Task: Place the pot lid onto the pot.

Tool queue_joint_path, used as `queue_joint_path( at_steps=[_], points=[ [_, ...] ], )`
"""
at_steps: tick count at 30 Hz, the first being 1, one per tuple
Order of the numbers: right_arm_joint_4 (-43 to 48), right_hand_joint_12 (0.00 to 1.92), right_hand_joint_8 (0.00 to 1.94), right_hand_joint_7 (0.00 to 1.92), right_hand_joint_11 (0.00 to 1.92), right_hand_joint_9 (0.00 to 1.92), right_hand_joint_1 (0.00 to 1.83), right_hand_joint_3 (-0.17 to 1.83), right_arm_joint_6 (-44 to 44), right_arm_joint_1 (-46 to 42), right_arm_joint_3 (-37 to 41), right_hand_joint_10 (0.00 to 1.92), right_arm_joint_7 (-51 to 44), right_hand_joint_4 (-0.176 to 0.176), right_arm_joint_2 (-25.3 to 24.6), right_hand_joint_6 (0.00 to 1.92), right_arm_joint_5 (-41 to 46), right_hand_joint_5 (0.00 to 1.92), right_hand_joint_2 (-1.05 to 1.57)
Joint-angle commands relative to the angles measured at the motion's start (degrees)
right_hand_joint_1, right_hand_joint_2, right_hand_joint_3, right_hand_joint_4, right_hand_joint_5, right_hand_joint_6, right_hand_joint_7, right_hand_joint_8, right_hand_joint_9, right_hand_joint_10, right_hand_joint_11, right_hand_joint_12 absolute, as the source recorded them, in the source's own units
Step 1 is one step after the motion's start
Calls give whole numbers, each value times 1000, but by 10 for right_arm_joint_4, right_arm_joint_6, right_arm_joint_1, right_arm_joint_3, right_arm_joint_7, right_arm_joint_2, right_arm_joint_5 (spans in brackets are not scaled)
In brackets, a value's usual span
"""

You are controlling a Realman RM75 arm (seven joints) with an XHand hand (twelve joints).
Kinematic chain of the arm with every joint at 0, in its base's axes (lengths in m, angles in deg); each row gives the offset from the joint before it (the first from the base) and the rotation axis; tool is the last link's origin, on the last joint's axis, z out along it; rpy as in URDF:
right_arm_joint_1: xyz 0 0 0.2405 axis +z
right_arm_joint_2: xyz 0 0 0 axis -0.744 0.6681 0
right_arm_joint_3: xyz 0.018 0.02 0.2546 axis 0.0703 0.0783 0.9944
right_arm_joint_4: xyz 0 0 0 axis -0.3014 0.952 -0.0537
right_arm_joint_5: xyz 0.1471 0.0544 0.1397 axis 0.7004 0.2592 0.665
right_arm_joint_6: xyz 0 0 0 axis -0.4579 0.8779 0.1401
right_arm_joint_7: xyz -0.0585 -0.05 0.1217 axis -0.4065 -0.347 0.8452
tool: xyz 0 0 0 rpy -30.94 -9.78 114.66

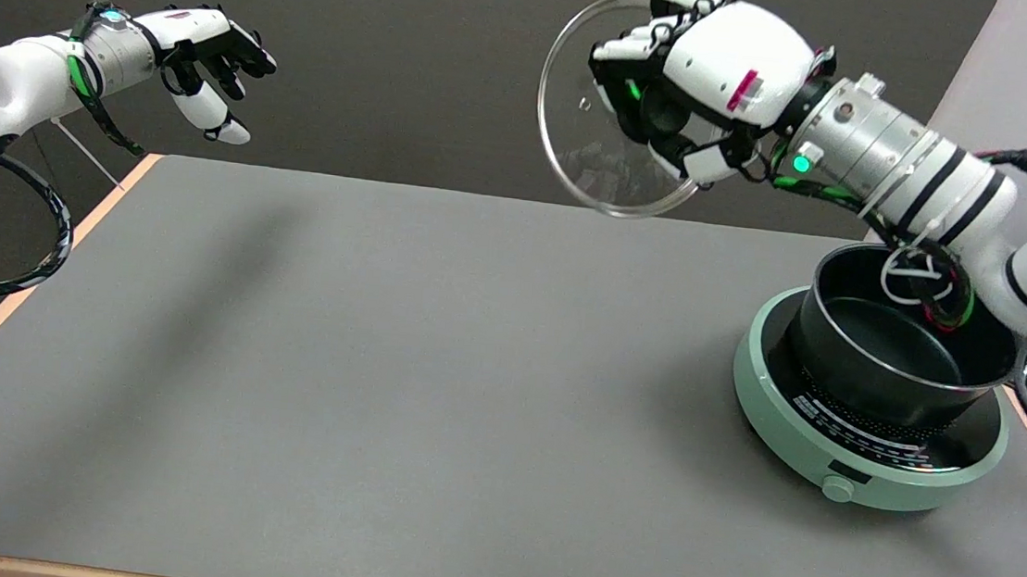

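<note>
Head view: right hand [713,83] fingers [632,48] clutch the glass pot lid [582,136] nearly on edge (high, left of the pot [898,359]), so it could slip or clip the rim.

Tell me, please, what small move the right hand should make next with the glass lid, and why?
Probably carry the lid toward the pot, turning it flat on the way. The right hand holds the glass lid high in the air, tilted nearly on edge, up and to the picture's left of the open black pot on the green cooker.
</note>
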Motion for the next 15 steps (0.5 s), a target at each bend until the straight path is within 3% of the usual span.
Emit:
queue_joint_path(
  at_steps=[1, 5, 7, 8, 9, 15],
  points=[
    [-23, 1921, 1766, 676, 177, 713, 1496, 929, 98, -3, 12, 1921, 55, 176, 94, 1708, 8, 464, 1011],
    [-45, 1921, 1754, 689, 294, 708, 1485, 904, 117, -116, 149, 1921, 56, 176, 96, 1694, 16, 490, 1013],
    [-55, 1921, 1766, 684, 347, 714, 1496, 995, 118, -176, 225, 1921, 56, 176, 91, 1710, 16, 498, 964],
    [-58, 1921, 1764, 686, 356, 711, 1511, 994, 118, -196, 252, 1921, 56, 176, 89, 1706, 16, 500, 949],
    [-61, 1921, 1743, 699, 390, 644, 1680, 968, 119, -214, 277, 1921, 56, 176, 87, 1659, 16, 520, 788],
    [-70, 1921, 1750, 704, 451, 657, 1683, 994, 120, -378, 485, 1921, 55, 176, 62, 1666, 16, 527, 771]
  ],
)
